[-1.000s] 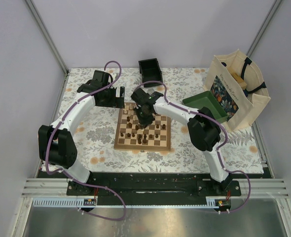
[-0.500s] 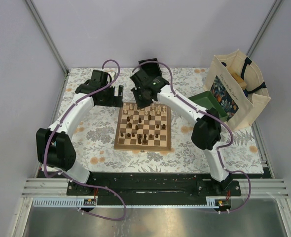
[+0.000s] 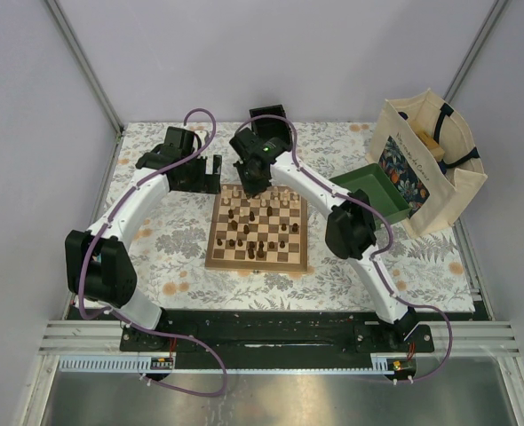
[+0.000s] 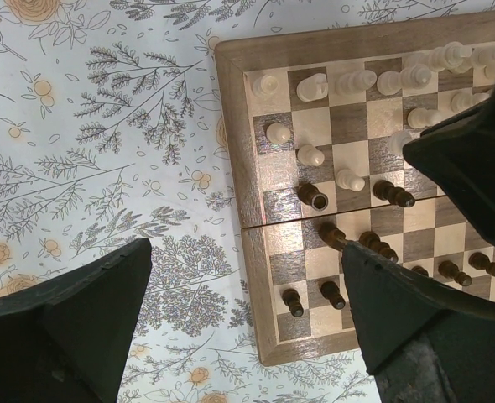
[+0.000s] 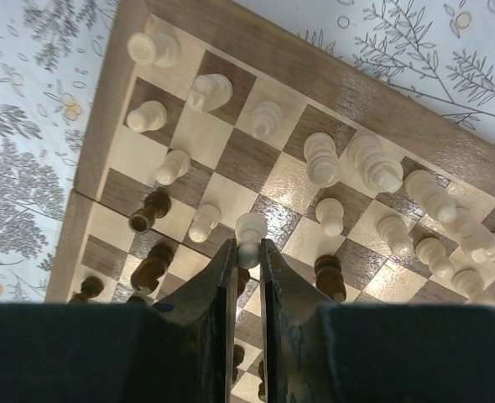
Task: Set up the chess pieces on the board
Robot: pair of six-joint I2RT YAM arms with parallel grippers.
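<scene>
The checkered wooden board (image 3: 259, 231) lies mid-table, with cream pieces along its far rows and dark brown pieces (image 3: 249, 241) scattered nearer. My right gripper (image 3: 250, 184) hovers over the board's far left part, shut on a cream pawn (image 5: 249, 238) held between its fingertips (image 5: 224, 269) above the squares. More cream pieces (image 5: 323, 159) stand on the far rows in the right wrist view. My left gripper (image 3: 210, 173) is open and empty, above the tablecloth just off the board's far left corner (image 4: 231, 59); dark pieces (image 4: 313, 196) show in its view.
A small black box (image 3: 270, 120) sits at the table's back. A green tray (image 3: 369, 189) and a cream tote bag (image 3: 429, 160) stand at the right. The floral tablecloth (image 3: 169, 248) surrounds the board.
My right gripper has lifted from the board's middle and moved toward the far left edge, carrying the cream pawn. The left arm has barely moved.
</scene>
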